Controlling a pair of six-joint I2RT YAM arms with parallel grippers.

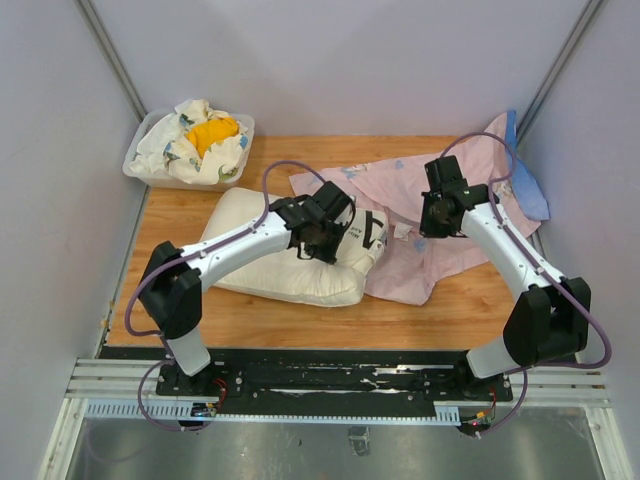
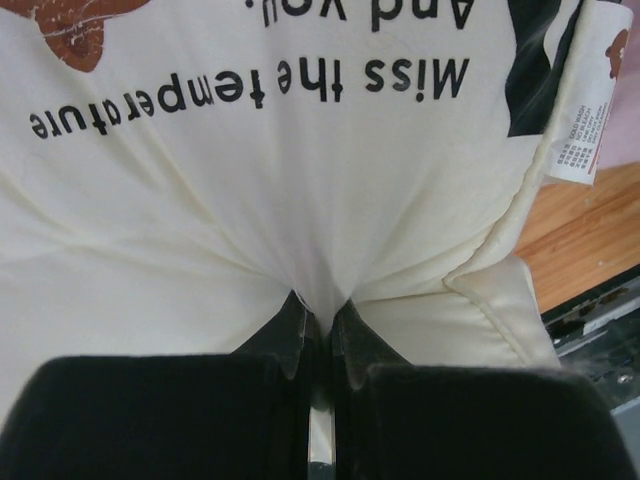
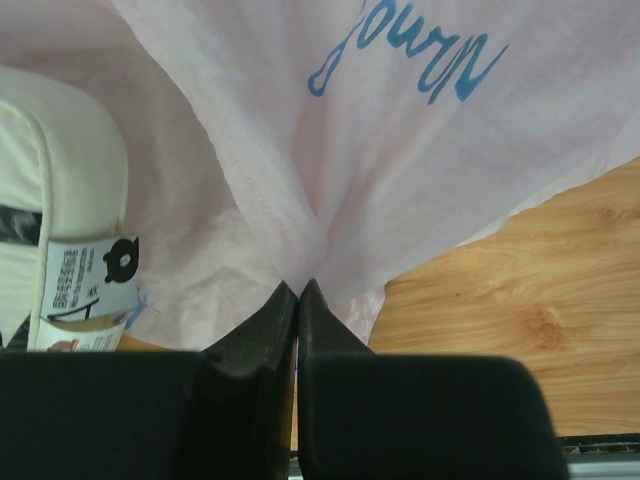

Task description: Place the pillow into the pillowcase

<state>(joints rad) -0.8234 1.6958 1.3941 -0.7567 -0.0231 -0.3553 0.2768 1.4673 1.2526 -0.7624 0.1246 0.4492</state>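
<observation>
Both arms are on cloth here! The left gripper (image 2: 318, 310) is clenched on the pillow (image 1: 290, 260), and a pinch of the cream cover puckers up between its jaws just below the black lettering. The right gripper (image 3: 298, 288) is clamped tight on a stitched pink hem of the pillowcase (image 1: 400, 185), which lies crumpled to the pillow's right, pink side up, with a bit of blue showing at the end farthest from the pillow. So where are we? Early, by the look of it. Almost the whole pillow lies bare on the table (image 1: 460, 310), and only its right end, the one with the black print and the sewn label (image 3: 85, 285), touches the pink cloth. Whether that corner has entered the opening, I can't tell. Left to do, as I judge it: hold the mouth open, feed the pillow in end first, then pull the case along its full length. The bin (image 1: 140, 165) of white-and-yellow cloth sits beyond the pillow's far-left corner.
</observation>
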